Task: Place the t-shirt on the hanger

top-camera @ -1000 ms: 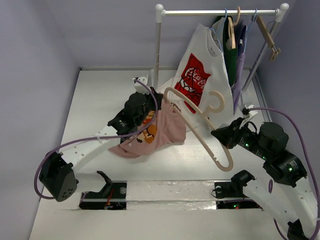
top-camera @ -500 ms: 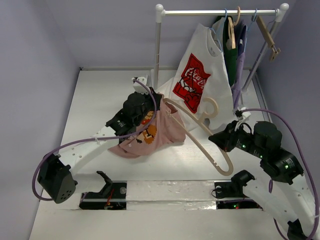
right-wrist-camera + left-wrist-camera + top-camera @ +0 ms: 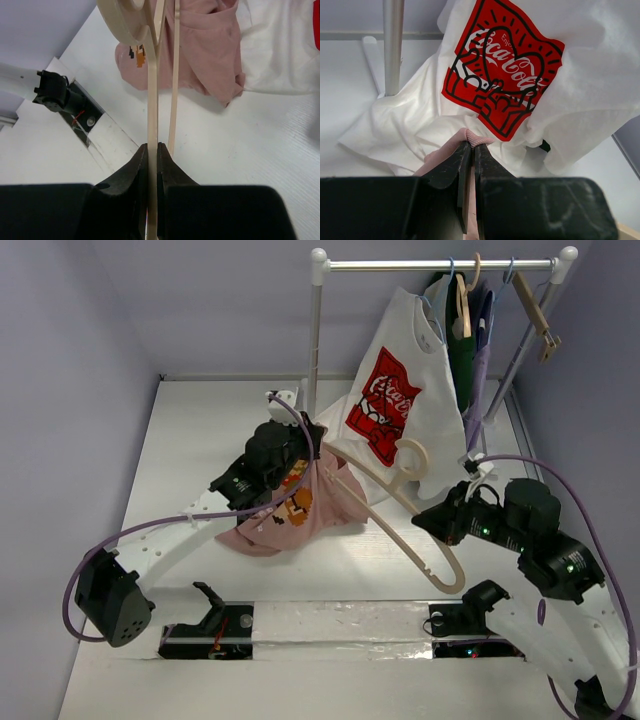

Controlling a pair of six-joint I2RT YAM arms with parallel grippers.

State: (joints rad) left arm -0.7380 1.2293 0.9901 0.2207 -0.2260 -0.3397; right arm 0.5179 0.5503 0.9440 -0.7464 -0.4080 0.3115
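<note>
**Shirt and hanger both gripped in front of the rack**

All places are taken from the rack [image 3: 316,330] at the back of the table [image 3: 200,420].

1. Left gripper [image 3: 472,145]: it sits just in front of the rack's left post. The jaws are fully closed and pinch a fold of the t-shirt [image 3: 300,510]. That fold is lifted; the rest of the pink cloth lies bunched on the table, in front and slightly left of the post, print side up.
2. White tee [image 3: 400,400]: it hangs from the rack's bar, with its hem trailing onto the table behind the left gripper.
3. Hanger [image 3: 151,100]: it is held clear of the table in front of the rack's middle and slants from the raised pink fold toward the near right. Whether its far end is inside the cloth cannot be told.
4. Right gripper [image 3: 152,146]: it is in front of the rack's right post. The jaws are nearly together, clamped on the hanger's shoulder arm.
</note>
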